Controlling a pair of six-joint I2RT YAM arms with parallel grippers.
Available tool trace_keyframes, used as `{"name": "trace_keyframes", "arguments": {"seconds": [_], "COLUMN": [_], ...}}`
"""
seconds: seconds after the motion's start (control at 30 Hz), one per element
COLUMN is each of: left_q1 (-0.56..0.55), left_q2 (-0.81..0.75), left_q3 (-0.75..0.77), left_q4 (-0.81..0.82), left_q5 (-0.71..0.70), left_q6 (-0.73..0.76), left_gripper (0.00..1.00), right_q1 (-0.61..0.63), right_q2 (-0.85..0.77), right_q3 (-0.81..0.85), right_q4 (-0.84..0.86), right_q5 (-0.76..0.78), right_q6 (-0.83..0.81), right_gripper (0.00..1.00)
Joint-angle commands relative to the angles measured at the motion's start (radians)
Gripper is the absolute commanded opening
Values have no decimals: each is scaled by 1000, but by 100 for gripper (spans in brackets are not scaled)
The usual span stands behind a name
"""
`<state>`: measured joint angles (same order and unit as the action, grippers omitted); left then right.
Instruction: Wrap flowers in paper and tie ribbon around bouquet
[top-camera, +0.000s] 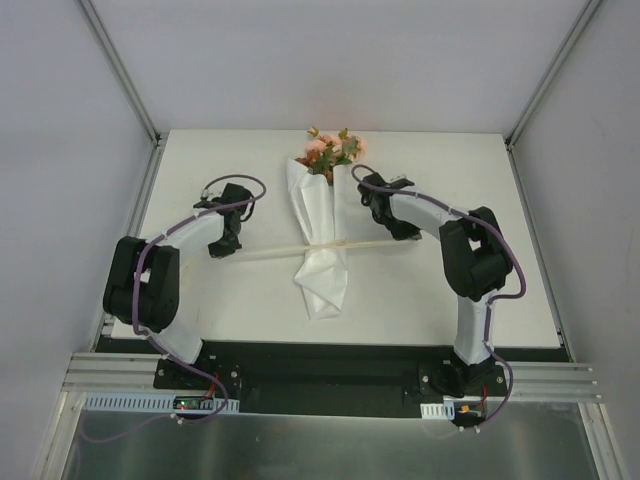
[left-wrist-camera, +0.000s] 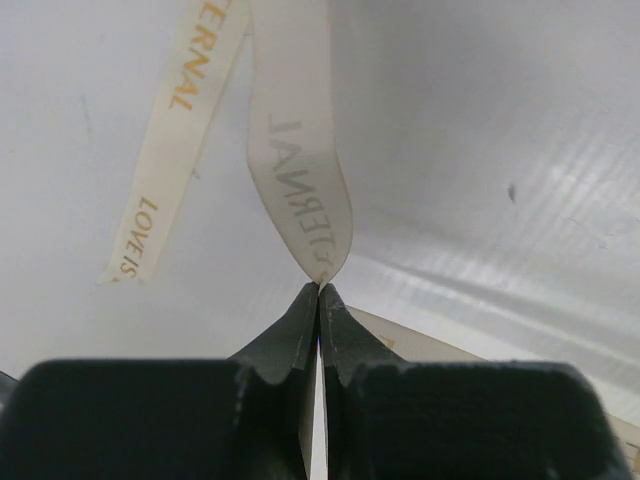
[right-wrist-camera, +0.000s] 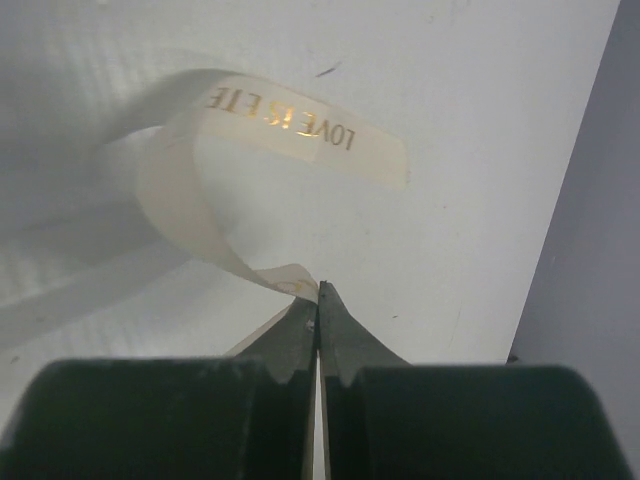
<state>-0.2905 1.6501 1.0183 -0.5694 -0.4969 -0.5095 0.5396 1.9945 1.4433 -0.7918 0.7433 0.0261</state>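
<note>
The tying step is under way. The bouquet (top-camera: 322, 225) is lying in the middle of the white table (top-camera: 200, 180). Its paper (top-camera: 322, 282) cone is closed around the stems, with the flowers (top-camera: 330, 150) showing at its far, wide end and its crumpled narrow tail pointing toward the arm bases. The cream ribbon (top-camera: 280, 253) is running across the bouquet's waist and stretching out on both sides of it.

The left gripper (left-wrist-camera: 318, 300) is working to the left of the bouquet. Its jaws are pressing together on a fold of the ribbon, which carries gold lettering, and a loose end is trailing beside the fold. The right gripper (right-wrist-camera: 318, 300) is sitting just right of the bouquet, jaws likewise clamped on the ribbon, which is curling in a loop beyond its tips.

Whether a knot is formed at the waist is too small to tell. Judging from this, the next move is calling for both arms to pull evenly outward from the bouquet, tightening the band without dragging the cone sideways or tearing the thin paper.
</note>
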Motion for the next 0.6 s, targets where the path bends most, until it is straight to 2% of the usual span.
{"name": "trace_keyframes", "arguments": {"seconds": [0.0,0.1,0.23,0.4,0.57], "left_q1": [102,197,269,338,355], "left_q2": [-128,-179,-187,-168,-145], "left_q3": [-61,-99,-116,-132,-141], "left_q4": [6,32,40,51,62], "left_q5": [1,63,64,61,50], "left_q6": [22,20,14,-23,-43], "left_gripper": [0,0,0,0,0], "right_q1": [-108,-200,-383,-466,-517], "right_q2": [-40,-72,-129,-166,-143], "right_q3": [2,-55,-179,-216,-236], "right_q4": [-119,-78,34,85,129], "right_q5": [15,-102,-379,-427,-473], "right_q6": [112,155,236,259,261], "right_gripper": [0,0,0,0,0]}}
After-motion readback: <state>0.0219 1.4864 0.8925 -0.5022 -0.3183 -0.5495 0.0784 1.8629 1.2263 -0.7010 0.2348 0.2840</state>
